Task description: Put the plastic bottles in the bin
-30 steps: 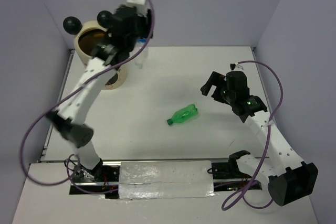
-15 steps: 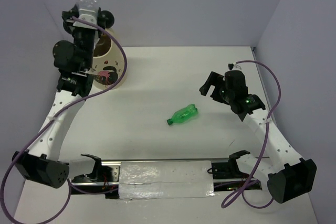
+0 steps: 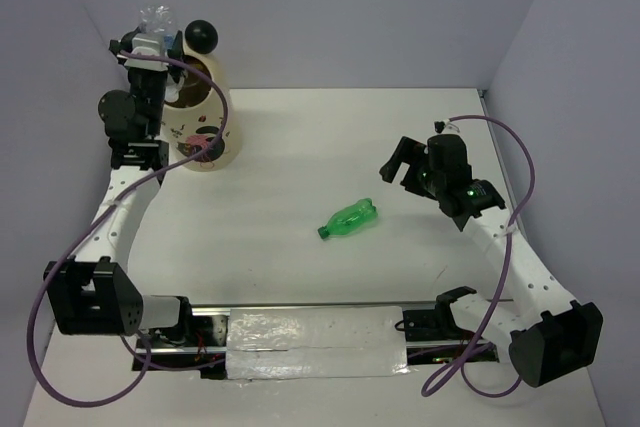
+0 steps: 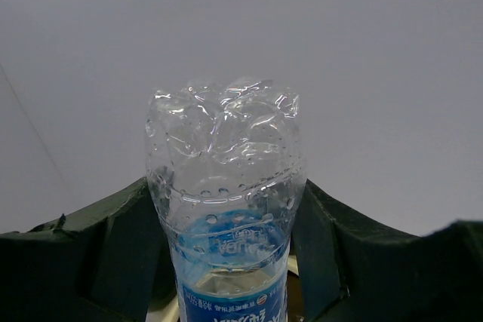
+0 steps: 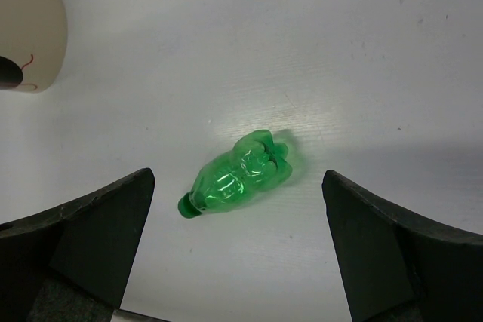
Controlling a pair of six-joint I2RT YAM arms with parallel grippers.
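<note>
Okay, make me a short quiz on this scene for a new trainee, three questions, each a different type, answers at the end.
1. Multiple choice: what does the left claw hold? A) nothing B) the blue-labelled clear bottle C) a metal can
2. True or false: the green bottle stands upright.
3. One word: is the right claw open or shut?

Key
1. B
2. False: it lies on its side on the table.
3. Open, with nothing between its fingers.
</note>
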